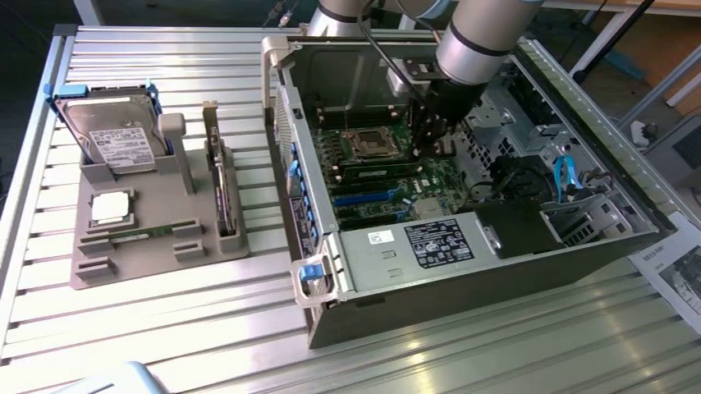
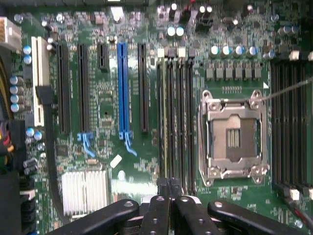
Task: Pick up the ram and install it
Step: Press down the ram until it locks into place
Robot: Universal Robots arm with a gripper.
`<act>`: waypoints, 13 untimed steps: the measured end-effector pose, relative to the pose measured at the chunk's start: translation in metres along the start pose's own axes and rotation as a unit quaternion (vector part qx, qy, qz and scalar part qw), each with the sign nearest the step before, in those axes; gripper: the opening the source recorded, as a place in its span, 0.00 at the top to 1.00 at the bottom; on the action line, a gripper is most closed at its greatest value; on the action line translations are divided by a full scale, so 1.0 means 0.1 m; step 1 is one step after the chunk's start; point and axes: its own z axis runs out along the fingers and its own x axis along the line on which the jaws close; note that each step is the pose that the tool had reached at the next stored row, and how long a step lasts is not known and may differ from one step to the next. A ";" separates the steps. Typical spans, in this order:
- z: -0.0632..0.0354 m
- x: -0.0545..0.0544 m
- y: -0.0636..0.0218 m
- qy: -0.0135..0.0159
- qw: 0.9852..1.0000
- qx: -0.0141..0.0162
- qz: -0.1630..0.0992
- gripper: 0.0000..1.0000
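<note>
One ram (image 2: 163, 122) stands on edge in the outermost of the black memory slots next to the empty processor socket (image 2: 234, 138). In the exterior view this ram (image 1: 378, 170) shows as a thin green strip on the motherboard. My gripper (image 2: 169, 185) is shut, its two black fingertips pressed together with nothing between them, right over one end of that slot row. I cannot tell whether they touch the stick. The gripper (image 1: 429, 148) reaches down inside the open computer case. A second ram (image 1: 143, 235) lies in the grey holder outside the case.
The grey holder (image 1: 98, 275) on the exterior view's left also carries a hard drive (image 1: 115, 139), a silver processor chip (image 1: 112, 208) and a dark expansion card (image 1: 225, 197). The case walls (image 1: 295, 156), a power supply (image 1: 438, 242) and cables (image 1: 564, 176) surround the arm.
</note>
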 end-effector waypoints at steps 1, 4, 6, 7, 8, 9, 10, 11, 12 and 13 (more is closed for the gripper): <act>0.000 0.00 0.023 0.000 1.000 0.000 0.000 0.90; 0.002 0.00 0.107 0.000 1.000 0.000 0.000 0.90; 0.003 0.00 0.150 0.000 1.000 0.000 0.000 0.90; 0.003 0.00 0.171 0.000 1.000 0.000 0.000 0.90; 0.004 0.01 0.188 0.000 1.000 0.000 0.000 0.90; 0.005 0.01 0.209 0.000 1.000 0.000 0.000 0.90; 0.006 0.01 0.242 0.000 1.000 0.000 0.000 0.90; 0.006 0.01 0.272 0.000 1.000 0.000 0.000 0.90; 0.007 0.01 0.300 0.000 1.000 0.000 0.000 0.90; 0.007 0.01 0.324 0.000 1.000 0.000 0.000 0.90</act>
